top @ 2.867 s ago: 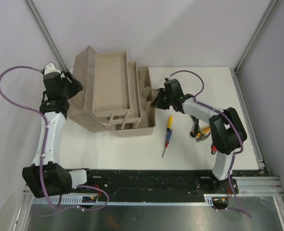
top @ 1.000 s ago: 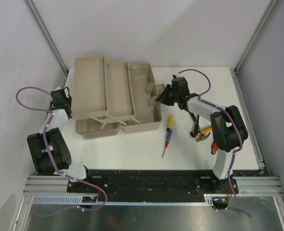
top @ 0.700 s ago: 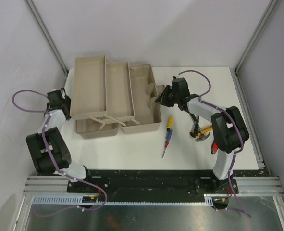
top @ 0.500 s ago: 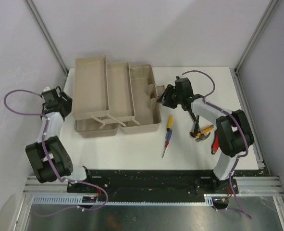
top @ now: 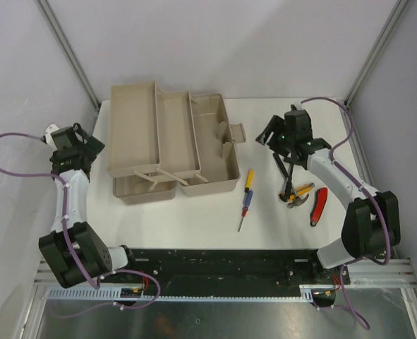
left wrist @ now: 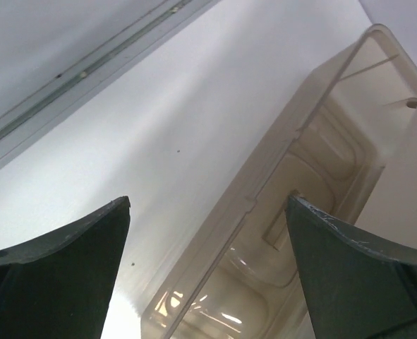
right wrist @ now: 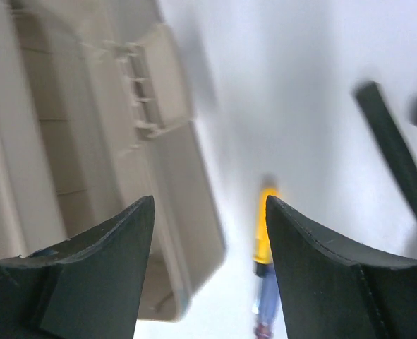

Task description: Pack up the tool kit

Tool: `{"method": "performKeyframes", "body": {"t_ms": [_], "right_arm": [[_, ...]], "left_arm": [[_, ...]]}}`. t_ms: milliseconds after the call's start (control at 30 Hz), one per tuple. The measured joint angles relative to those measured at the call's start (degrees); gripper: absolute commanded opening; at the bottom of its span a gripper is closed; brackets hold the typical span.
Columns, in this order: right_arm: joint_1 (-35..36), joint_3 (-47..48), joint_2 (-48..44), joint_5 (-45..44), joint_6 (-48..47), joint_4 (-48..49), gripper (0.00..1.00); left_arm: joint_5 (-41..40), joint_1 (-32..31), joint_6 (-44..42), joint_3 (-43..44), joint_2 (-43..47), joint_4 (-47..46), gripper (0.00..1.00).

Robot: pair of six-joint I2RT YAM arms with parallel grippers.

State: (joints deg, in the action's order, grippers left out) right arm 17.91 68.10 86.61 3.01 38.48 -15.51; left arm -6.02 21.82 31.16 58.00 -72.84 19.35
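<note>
At the far left the left gripper hangs off the left edge of the white table, just beside the tool kit but not touching it; its jaws stand wide apart with nothing between them, and its wrist camera looks through the gap onto bare table and the translucent brownish lid; the tool kit sits open at the back left of the table, its two shallow trays folded out in steps, the upper tray furthest left, the second tray beside it, and the deep base to their right with the front latch sticking out of its right wall; no tool can be seen inside the kit; just right of the base's near corner the yellow-red-blue screwdriver lies flat on the table, tip toward the arms' bases; further right the right gripper hovers clear of the latch, jaws well apart and holding nothing, with the latch and the screwdriver's yellow handle showing blurred between its fingers; beneath that arm lies the black hammer, with the yellow-handled pliers against its near end, probably touching, though the overlap is hard to read; the red-handled tool lies furthest right, just beside the pliers.
</note>
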Motion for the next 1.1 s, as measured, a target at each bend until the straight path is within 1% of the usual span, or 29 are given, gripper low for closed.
{"method": "performKeyframes", "body": {"t_ms": [167,367,467,700,900,1100], "right_arm": [[-1.62,-6.4,-2.95,-5.38,-0.7,-5.73,0.63],[-4.44,-13.31,-3.85,-10.19,-0.57,-10.49,0.56],[-6.16,-13.88,-3.85,-11.58,-0.79,-10.88,0.52],[-9.4,-13.88,-2.58,-11.56,-1.05,-11.04,0.52],[-8.94,-13.88,-2.38,-10.58,-1.51,-14.21,0.51],[-7.58,-13.88,-2.19,-10.56,-1.68,-17.25,0.49]], "left_arm": [[-3.1,0.0,1.97,0.33,3.48,4.39,0.96],[-2.49,0.0,3.41,3.1,4.66,6.6,0.96],[-1.62,0.0,3.52,3.52,4.68,6.95,0.96],[0.33,0.0,3.54,3.52,4.68,8.11,0.96],[1.27,-0.02,3.54,3.52,4.48,8.24,0.96],[1.79,-0.02,3.56,3.52,3.58,8.26,0.96]]}}
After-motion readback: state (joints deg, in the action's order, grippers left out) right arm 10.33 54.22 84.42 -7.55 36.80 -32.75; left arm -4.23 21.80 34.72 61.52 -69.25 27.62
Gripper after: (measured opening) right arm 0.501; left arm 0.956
